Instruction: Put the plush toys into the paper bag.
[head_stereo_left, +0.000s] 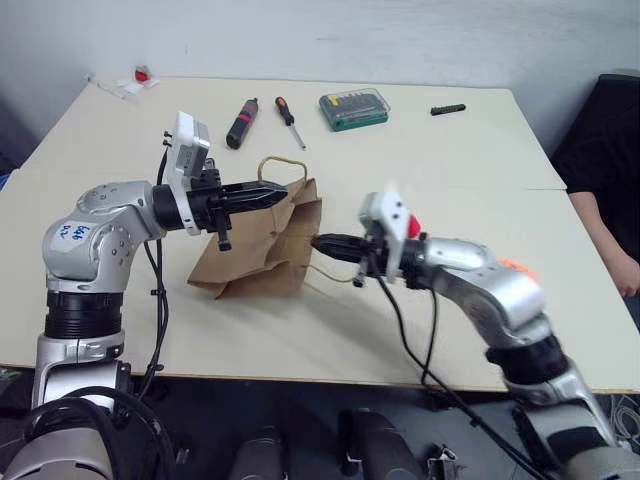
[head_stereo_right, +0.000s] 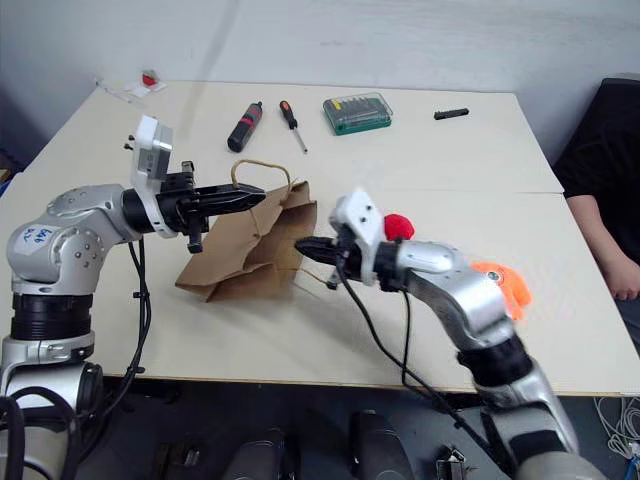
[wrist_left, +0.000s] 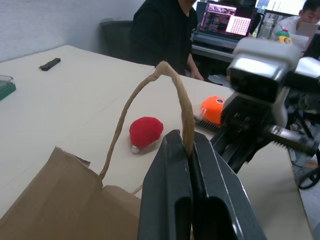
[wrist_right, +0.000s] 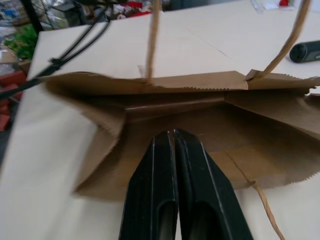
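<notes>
From the head views, the paper bag (head_stereo_left: 262, 245) is seen lying on the surface (head_stereo_left: 420, 160) with its mouth toward the right gripper (head_stereo_right: 306, 247), while the left gripper (head_stereo_left: 290, 191) is held up over the top edge. The red plush toy (head_stereo_right: 398, 226) and the orange plush toy (head_stereo_right: 508, 283) are still outside, parked beside the right forearm.

In the left wrist view, the left jaws are pressed together on a handle loop (wrist_left: 172, 95), so the upper lip gets lifted. That loop should probably be kept taut and raised, not yanked.

In the right wrist view, the right jaws are closed at the lower lip, though a pinch on paper can't be confirmed. The mouth is best spread wider before any toy gets fetched.
</notes>
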